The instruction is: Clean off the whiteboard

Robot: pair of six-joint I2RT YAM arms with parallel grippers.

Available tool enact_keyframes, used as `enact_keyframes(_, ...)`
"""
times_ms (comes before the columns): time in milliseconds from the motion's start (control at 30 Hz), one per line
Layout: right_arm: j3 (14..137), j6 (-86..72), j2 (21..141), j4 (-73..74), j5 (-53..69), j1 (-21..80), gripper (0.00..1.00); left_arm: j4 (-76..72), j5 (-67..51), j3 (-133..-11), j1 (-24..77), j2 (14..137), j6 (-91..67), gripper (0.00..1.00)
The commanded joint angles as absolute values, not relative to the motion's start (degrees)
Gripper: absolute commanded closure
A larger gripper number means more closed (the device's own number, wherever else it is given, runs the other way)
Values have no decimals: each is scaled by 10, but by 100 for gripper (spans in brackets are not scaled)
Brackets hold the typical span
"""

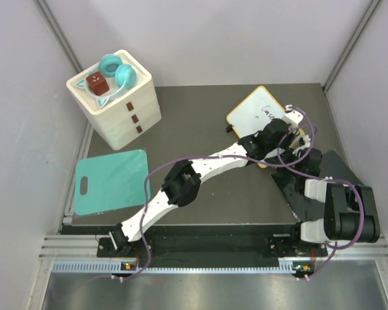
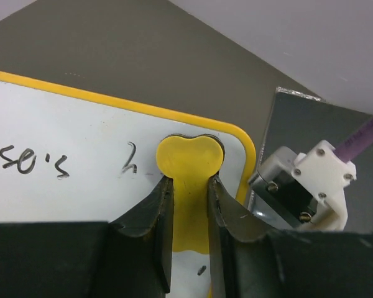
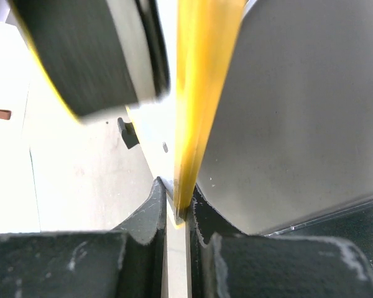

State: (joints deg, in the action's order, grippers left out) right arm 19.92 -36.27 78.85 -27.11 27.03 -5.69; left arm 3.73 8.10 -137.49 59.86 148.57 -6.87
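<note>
The whiteboard (image 1: pixel 253 111), white with a thin yellow frame, is held tilted at the back right of the table with black writing (image 2: pixel 37 162) on it. My left gripper (image 2: pixel 189 181) is shut on a yellow eraser (image 2: pixel 189 158) with a heart-shaped end. The eraser rests on the board (image 2: pixel 68 124) near its right edge, beside a small black mark. In the top view the left gripper (image 1: pixel 270 137) is over the board's right side. My right gripper (image 3: pixel 180 197) is shut on the board's yellow frame edge (image 3: pixel 202 81). It also shows in the top view (image 1: pixel 297 139).
A white drawer box (image 1: pixel 119 106) holding teal headphones (image 1: pixel 116 70) and a red cube (image 1: pixel 96 82) stands at the back left. A teal cutting board (image 1: pixel 110 181) lies at the left. A dark grey slab (image 1: pixel 323 187) lies under the right arm.
</note>
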Motion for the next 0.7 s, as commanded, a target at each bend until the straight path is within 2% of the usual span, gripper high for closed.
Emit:
enact_keyframes(0,195,-320,793,-200,295,-39,100,47,99,-1399,570,1538,-90,100)
enact_keyframes(533,198,-317,796,-198,299,-40,100,52,123,-1390,485,1542,-11,100)
enact_keyframes(667,198,-318,796,-198,299,-39,100,61,99,-1390,461,1550,-25,100)
